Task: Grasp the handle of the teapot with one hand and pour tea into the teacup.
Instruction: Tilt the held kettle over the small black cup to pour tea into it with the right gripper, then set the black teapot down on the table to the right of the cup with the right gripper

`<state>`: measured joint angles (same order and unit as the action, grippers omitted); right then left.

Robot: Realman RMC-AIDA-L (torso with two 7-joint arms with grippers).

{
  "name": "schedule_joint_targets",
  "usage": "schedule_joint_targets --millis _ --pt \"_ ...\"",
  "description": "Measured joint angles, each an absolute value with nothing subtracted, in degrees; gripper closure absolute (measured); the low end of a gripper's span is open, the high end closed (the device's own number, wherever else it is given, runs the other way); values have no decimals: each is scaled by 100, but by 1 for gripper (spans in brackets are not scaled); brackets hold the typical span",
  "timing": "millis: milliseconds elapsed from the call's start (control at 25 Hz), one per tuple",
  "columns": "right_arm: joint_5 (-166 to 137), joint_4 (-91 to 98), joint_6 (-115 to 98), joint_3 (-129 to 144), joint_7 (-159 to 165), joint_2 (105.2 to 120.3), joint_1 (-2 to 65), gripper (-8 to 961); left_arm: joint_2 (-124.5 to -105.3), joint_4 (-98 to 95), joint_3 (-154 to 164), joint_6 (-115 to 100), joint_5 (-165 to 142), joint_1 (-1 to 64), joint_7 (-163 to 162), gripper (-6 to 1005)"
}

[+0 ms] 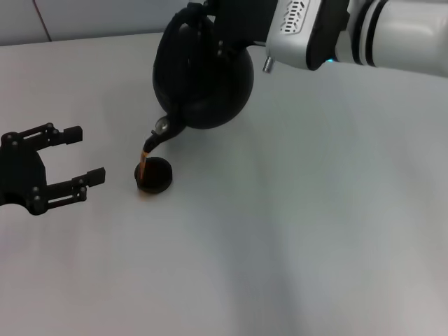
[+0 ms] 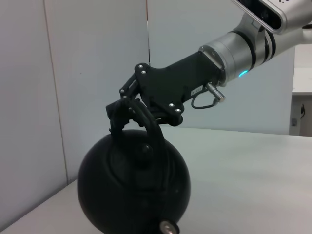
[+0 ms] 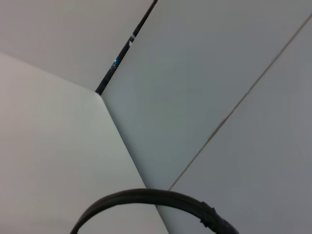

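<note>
The round black teapot (image 1: 206, 80) hangs tilted in the air at the back of the table, spout (image 1: 160, 131) down and to the left. A thin brown stream of tea (image 1: 143, 159) falls from the spout into the tiny dark teacup (image 1: 155, 175), which stands on the table. My right gripper (image 1: 210, 24) is shut on the arched handle (image 1: 175, 31). The left wrist view shows this grip (image 2: 127, 109) on the handle (image 2: 151, 129) above the teapot (image 2: 131, 190). The handle also arcs across the right wrist view (image 3: 156, 197). My left gripper (image 1: 87, 152) lies open and empty, left of the teacup.
The white table (image 1: 294, 231) stretches to the front and right of the cup. White wall panels (image 2: 92, 73) stand behind the table's far edge.
</note>
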<state>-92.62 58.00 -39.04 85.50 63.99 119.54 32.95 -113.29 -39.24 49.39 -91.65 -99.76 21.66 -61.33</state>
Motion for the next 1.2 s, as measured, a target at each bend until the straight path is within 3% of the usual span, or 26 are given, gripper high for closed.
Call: schedule_joint_targets --millis 1200 --pt "-5766 5522 -3944 8537 6415 11961 1956 864 -11329 -3939 4939 -9152 -9975 2215 -6038 247"
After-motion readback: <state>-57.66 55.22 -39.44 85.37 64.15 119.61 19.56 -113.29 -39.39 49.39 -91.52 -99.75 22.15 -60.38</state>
